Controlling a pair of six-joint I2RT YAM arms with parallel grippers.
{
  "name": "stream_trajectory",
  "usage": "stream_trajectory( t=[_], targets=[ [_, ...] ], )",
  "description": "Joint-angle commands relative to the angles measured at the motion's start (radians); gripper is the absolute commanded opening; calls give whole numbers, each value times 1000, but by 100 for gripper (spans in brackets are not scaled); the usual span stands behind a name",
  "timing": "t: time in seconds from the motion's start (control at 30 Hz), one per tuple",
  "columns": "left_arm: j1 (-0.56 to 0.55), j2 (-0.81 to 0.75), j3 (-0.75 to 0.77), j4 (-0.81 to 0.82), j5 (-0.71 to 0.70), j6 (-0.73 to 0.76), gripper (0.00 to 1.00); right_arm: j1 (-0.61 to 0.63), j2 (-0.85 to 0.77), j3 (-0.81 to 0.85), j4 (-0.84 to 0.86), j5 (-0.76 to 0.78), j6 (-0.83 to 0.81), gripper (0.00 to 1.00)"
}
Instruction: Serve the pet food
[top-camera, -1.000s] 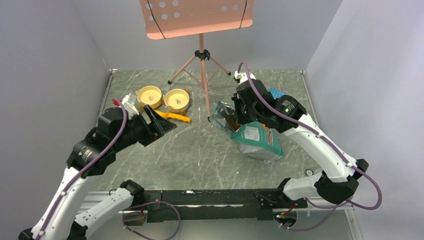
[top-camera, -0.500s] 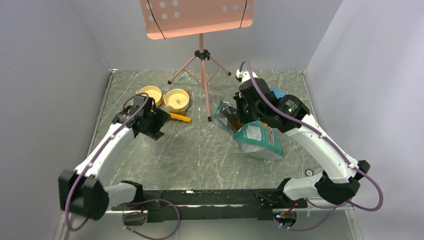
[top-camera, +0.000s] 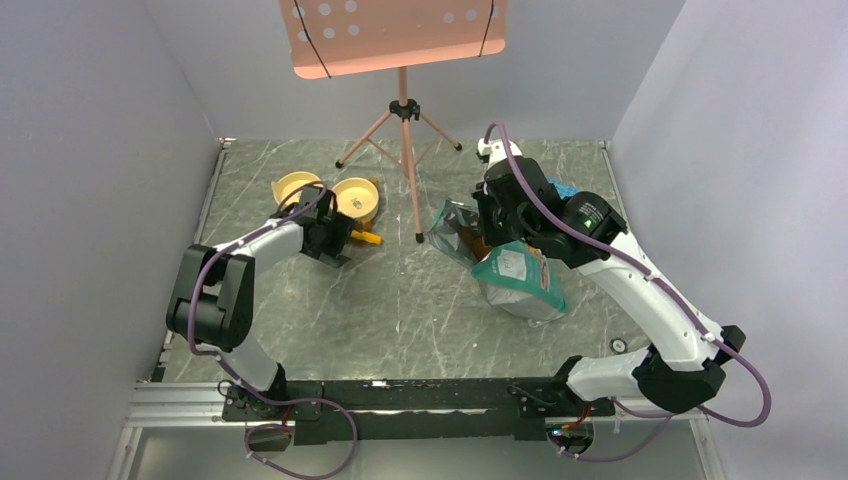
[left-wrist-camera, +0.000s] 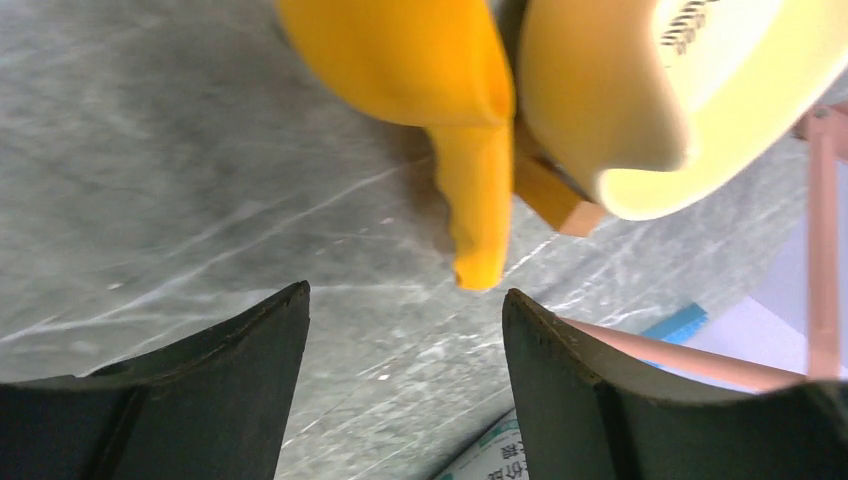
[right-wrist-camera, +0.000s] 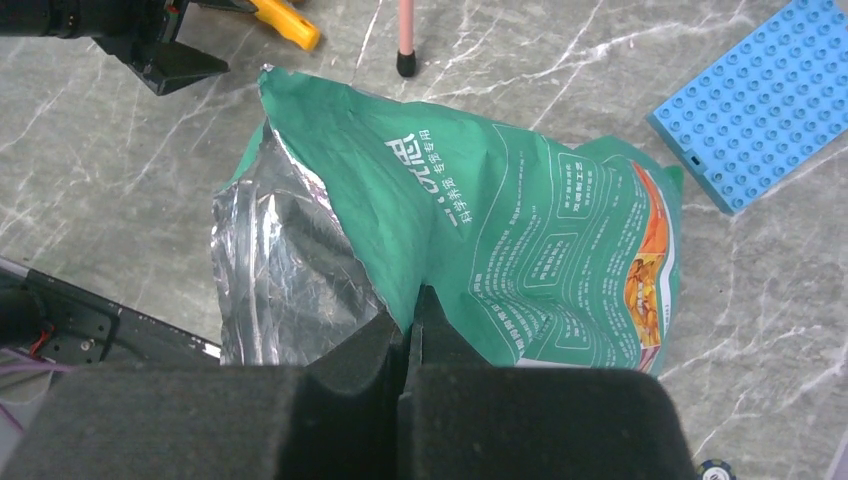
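Brown pet food shows inside the bag from above; from my right wrist the bag's silver inside (right-wrist-camera: 280, 260) looks bare as far as I see into it. The teal-green bag (top-camera: 515, 282) lies right of centre with its mouth toward the left. My right gripper (right-wrist-camera: 410, 312) is shut on the torn upper edge of the bag (right-wrist-camera: 520, 220) and holds the mouth open; in the top view the right gripper (top-camera: 482, 232) is above the mouth. My left gripper (left-wrist-camera: 405, 300) is open and empty, low over the table just short of the yellow scoop's (left-wrist-camera: 420, 60) handle tip. From above the left gripper (top-camera: 335, 240) is beside the scoop (top-camera: 365, 238).
Two pale yellow bowls (top-camera: 297, 187) (top-camera: 355, 198) stand at the back left, touching the scoop. A pink music stand's tripod (top-camera: 404, 150) straddles the middle back, one foot (right-wrist-camera: 405, 62) near the bag. A blue studded plate (right-wrist-camera: 770, 100) lies behind the bag.
My left arm has stretched forward and right, bringing its gripper down from the left side to the scoop's handle. The right gripper and the bag have barely moved.
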Motion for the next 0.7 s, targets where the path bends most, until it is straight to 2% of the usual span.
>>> stream_trajectory(
  t=[0.0, 0.13, 0.27, 0.53, 0.67],
  targets=[
    [-14, 12, 15, 148, -29, -68, 74, -8, -48, 14, 83, 42, -30, 0],
    [-24, 60, 60, 115, -99, -75, 71, -16, -69, -13, 111, 33, -44, 0],
    [-25, 101, 68, 111, -91, -123, 65, -19, -75, -17, 109, 41, -51, 0],
    [-28, 152, 55, 180, -142, -120, 55, -21, -83, -12, 103, 54, -67, 0],
    [-28, 108, -22, 226, -155, -91, 41, -20, -81, -2, 99, 55, -79, 0]
  ],
)
